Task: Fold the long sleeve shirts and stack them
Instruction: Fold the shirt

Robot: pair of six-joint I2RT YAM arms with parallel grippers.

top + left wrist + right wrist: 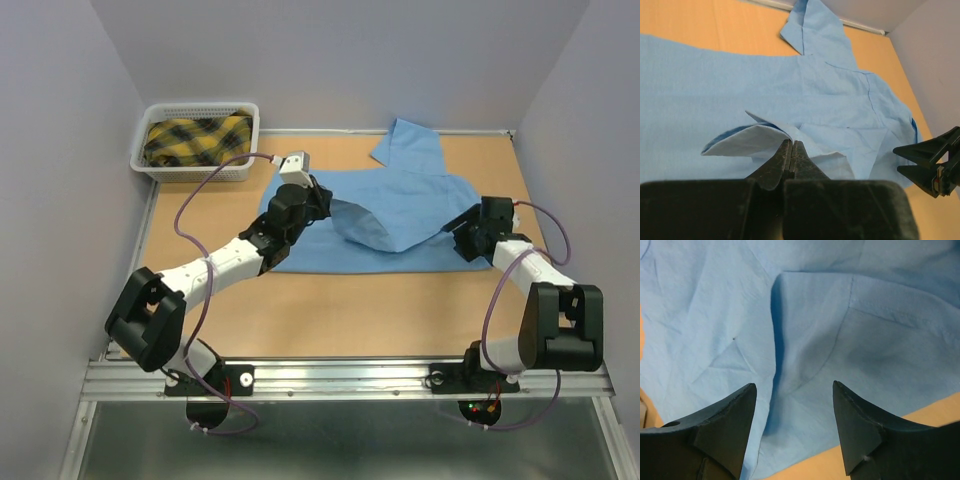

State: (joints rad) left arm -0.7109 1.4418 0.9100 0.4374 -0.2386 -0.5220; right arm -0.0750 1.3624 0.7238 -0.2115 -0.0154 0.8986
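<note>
A light blue long sleeve shirt (400, 200) lies spread over the middle of the table, one sleeve (410, 145) reaching toward the back edge. My left gripper (324, 206) is shut on a fold of its cloth. In the left wrist view the jaws (791, 144) pinch a raised edge of the shirt (755, 90), which curls up off the flat layer. My right gripper (458, 228) hovers open over the shirt's right edge. From the right wrist its fingers (794, 390) stand wide apart above the shirt's cloth (810, 330) with nothing between them.
A white basket (150, 160) at the back left holds a yellow and black plaid cloth (195, 138). Grey walls close in the table on the left, back and right. Bare wood (340, 310) shows in front of the shirt. The right gripper (927, 160) appears at the left wrist view's right edge.
</note>
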